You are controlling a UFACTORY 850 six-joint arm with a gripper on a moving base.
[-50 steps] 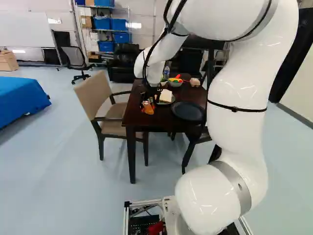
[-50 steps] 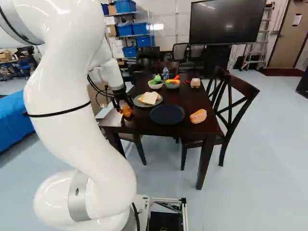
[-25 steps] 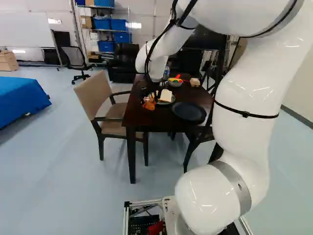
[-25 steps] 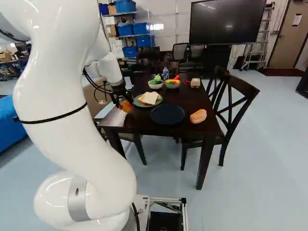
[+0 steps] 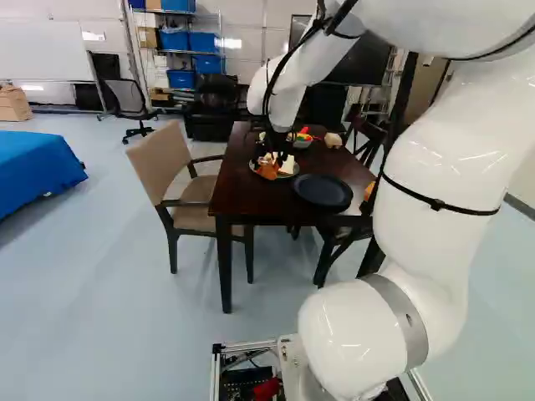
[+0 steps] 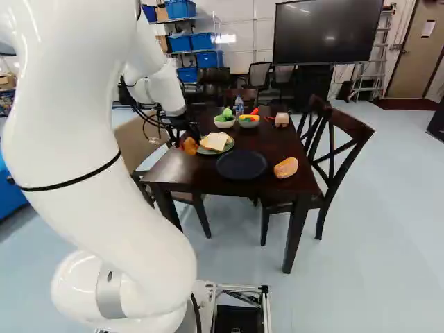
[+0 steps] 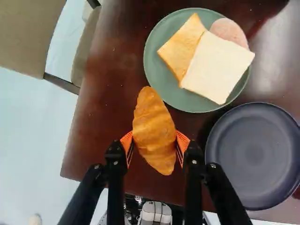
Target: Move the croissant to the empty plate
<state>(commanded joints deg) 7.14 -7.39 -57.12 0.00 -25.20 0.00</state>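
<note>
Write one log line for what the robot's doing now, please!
claw: shut on croissant | dark plate: empty | green plate: bread, pink slice | delivery: not yet

Sliced bread (image 7: 218, 68) on a green plate (image 7: 155, 63), a bottle (image 6: 238, 106) behind two bowls (image 6: 224, 125)

The dark table (image 6: 277, 142) carries a dark plate (image 7: 255, 154) toward its near edge, a green plate (image 7: 159, 61) farther and left, and an orange item (image 6: 286, 168) at right. Far off stand a left bowl (image 6: 224, 125), a right bowl (image 6: 249, 124), a bottle (image 6: 238, 107) and a beige block (image 6: 282, 120).
</note>
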